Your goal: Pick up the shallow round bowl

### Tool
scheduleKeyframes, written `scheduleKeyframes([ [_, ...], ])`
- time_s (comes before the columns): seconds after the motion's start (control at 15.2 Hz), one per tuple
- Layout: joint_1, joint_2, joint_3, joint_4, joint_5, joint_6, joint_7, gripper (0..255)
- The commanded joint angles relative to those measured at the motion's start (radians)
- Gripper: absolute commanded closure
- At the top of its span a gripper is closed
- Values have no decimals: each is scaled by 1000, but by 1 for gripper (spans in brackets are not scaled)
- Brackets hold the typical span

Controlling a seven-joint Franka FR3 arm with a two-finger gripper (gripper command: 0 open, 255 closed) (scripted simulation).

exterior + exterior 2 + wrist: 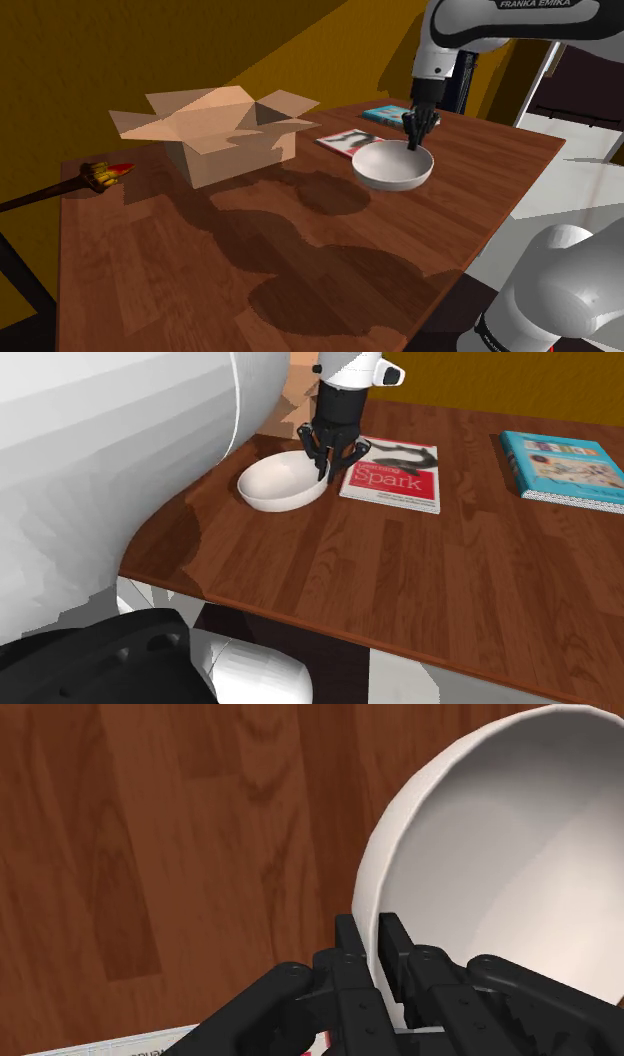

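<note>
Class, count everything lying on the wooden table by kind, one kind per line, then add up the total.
Bowls: 1, the white bowl
Books: 2, a red and white book and a teal book
Boxes: 1, the open cardboard box
Brushes: 1, the brush at the table edge
Total: 5

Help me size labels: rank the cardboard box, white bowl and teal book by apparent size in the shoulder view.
1. cardboard box
2. white bowl
3. teal book, though it lies farther off than the bowl, so unsure.
</note>
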Motion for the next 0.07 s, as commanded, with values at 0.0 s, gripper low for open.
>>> scheduleKeyframes([
  [0.0,0,2,-1,9,0,-6,-1,255],
])
